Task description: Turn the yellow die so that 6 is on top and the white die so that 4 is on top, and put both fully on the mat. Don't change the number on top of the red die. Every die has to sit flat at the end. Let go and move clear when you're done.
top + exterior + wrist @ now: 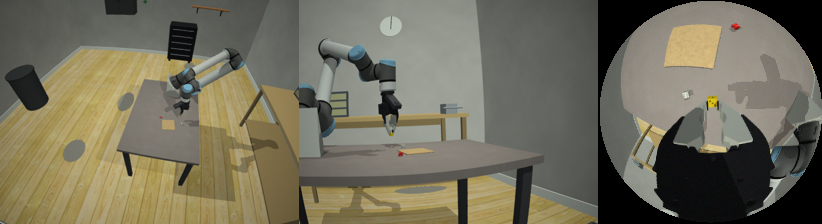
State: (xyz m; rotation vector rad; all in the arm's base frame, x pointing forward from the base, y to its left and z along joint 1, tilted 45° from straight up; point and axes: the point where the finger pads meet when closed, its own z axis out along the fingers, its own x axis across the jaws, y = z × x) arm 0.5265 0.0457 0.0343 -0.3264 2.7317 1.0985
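Observation:
My gripper (180,115) (392,134) (712,101) is shut on the yellow die (392,134) (713,102) (180,115) and holds it in the air above the grey table (154,140) (464,162) (763,45). The white die (181,124) (403,146) (687,94) lies on the table just off the tan mat's edge. The tan mat (168,124) (415,151) (693,46) lies flat on the table. The red die (160,117) (400,154) (735,26) lies on the table off the mat, on the side away from the white die.
The arm's grey base block (171,89) (310,132) stands at the table's back edge. A wooden bench (409,118) (280,110) stands beyond the table. A black bin (26,87) and a black drawer unit (182,41) stand on the floor.

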